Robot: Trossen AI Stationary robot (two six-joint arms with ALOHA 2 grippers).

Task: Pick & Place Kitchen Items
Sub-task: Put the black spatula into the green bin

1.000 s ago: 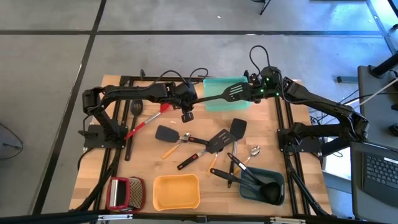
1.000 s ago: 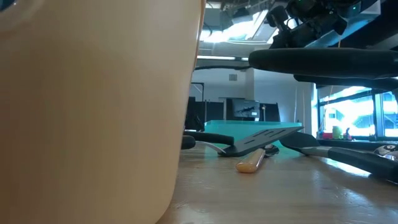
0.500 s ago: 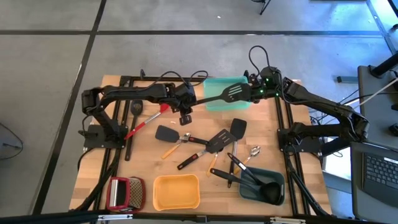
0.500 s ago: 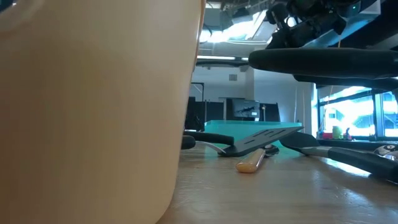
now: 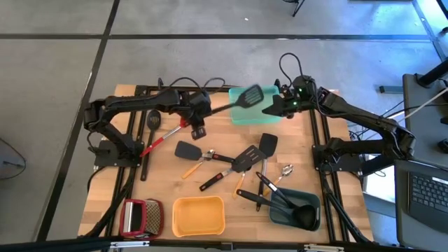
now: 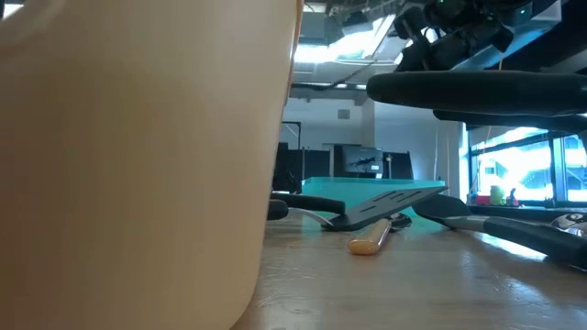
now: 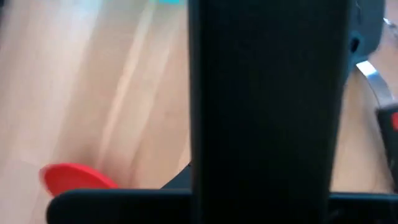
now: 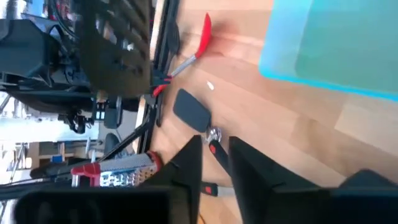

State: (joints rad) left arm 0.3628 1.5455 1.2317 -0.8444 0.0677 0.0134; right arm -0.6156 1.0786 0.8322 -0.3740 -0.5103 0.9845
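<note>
Left gripper [image 5: 199,115] squeezes slotted spatula [image 5: 250,96] handle above teal tray [image 5: 269,116]. Right gripper [image 5: 269,108] open, empty. Right wrist and high views show grater [image 8: 115,177].

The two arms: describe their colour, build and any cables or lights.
Both arms are black, slim and jointed, mounted on dark frames. The left arm trails black cables near its wrist. The right arm carries a looped black cable and small green lights by the right gripper.
</note>
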